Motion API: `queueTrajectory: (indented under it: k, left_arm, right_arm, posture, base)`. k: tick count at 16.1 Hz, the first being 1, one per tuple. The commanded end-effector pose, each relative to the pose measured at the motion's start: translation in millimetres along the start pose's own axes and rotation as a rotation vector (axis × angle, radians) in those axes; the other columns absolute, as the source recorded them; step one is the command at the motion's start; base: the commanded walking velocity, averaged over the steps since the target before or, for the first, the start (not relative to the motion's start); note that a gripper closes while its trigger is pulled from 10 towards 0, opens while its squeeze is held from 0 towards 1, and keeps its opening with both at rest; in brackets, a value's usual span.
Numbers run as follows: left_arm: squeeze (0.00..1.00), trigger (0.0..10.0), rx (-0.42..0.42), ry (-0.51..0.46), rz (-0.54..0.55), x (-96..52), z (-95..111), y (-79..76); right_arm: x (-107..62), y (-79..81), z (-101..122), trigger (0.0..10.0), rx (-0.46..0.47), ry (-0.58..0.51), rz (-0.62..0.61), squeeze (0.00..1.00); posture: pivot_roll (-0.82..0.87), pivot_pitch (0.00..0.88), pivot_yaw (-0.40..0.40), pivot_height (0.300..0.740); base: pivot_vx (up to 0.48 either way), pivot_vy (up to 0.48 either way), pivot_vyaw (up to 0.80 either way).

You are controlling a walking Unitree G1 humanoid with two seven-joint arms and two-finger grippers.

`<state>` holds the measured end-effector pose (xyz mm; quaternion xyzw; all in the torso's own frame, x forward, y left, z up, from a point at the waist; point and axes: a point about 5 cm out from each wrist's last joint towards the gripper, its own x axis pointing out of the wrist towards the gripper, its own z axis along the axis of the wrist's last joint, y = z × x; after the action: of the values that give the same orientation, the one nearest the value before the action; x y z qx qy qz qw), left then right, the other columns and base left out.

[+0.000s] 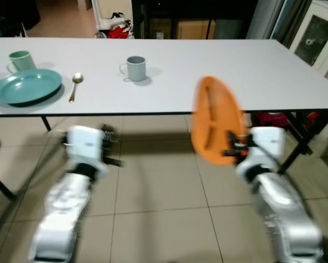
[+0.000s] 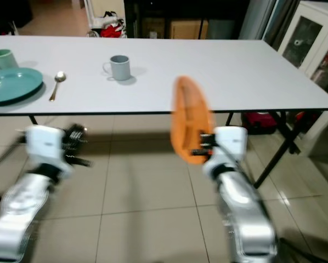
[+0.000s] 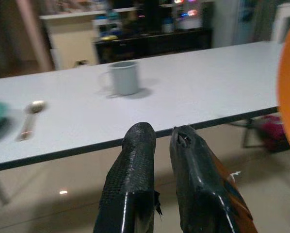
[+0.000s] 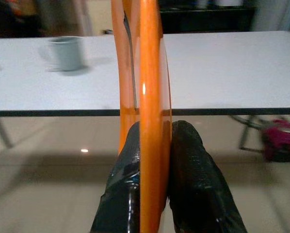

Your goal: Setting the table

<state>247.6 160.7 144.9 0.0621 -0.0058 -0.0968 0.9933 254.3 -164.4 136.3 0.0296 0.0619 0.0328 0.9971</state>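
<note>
Orange plate (image 1: 216,120): rigid, light, likely slippery; we hold it on edge, right hand (image 4: 154,145) clamped across its lower rim, short of the counter (image 1: 219,71). Left hand (image 3: 162,145): fingers nearly together, holding nothing.

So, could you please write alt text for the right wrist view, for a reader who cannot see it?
Two black fingers of the right gripper clamp the edge of an upright orange plastic plate. Behind it is a long white table with a grey mug, over a beige tiled floor.
</note>
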Motion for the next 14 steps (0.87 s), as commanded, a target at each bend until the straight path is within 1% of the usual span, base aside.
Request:
queueTrajectory:
  k: [1,4,7,9,11,13,14]
  left_arm:
    - [0.0,10.0,0.032,-0.009,0.031,-1.8,4,11.6]
    - [0.0,10.0,0.037,-0.011,0.035,0.2,4,13.5]
    - [0.0,10.0,0.037,-0.013,0.018,3.8,3,7.3]
    - [0.0,10.0,0.009,-0.032,0.01,7.6,7,4.6]
    - [0.0,10.0,0.021,-0.029,-0.001,7.3,7,3.7]
    - [0.0,10.0,0.017,-0.029,0.01,6.1,7,6.1]
    - [0.0,10.0,0.026,-0.029,0.011,6.4,8,7.0]
  right_arm:
    - [3.0,12.2,16,10.0,0.012,-0.094,0.058,0.0]
    - [3.2,13.7,15,10.0,0.01,-0.092,0.062,0.0]
    - [3.2,11.3,18,10.0,0.013,-0.103,0.064,0.0]
    - [4.0,11.4,18,10.0,0.009,-0.104,0.079,0.0]
    - [5.1,11.8,20,10.0,0.007,-0.106,0.089,0.0]
    - [6.6,11.4,20,10.0,0.017,-0.109,0.083,0.0]
    - [8.1,14.3,20,10.0,0.026,-0.11,0.099,0.0]
  posture:
    - [0.07,0.0,-0.011,0.74]
    - [0.06,0.0,-0.006,0.74]
    - [0.04,0.0,-0.003,0.74]
    - [0.04,0.0,-0.008,0.74]
    - [0.05,0.0,-0.012,0.74]
    - [0.06,0.0,-0.016,0.74]
    - [0.07,0.0,-0.019,0.74]
  base:
    - [0.412,0.0,0.0]
    - [0.415,0.0,0.0]
    - [0.416,0.0,0.0]
    - [0.412,0.0,0.0]
    - [0.412,0.0,0.0]
    - [0.416,0.0,0.0]
    - [0.416,0.0,0.0]
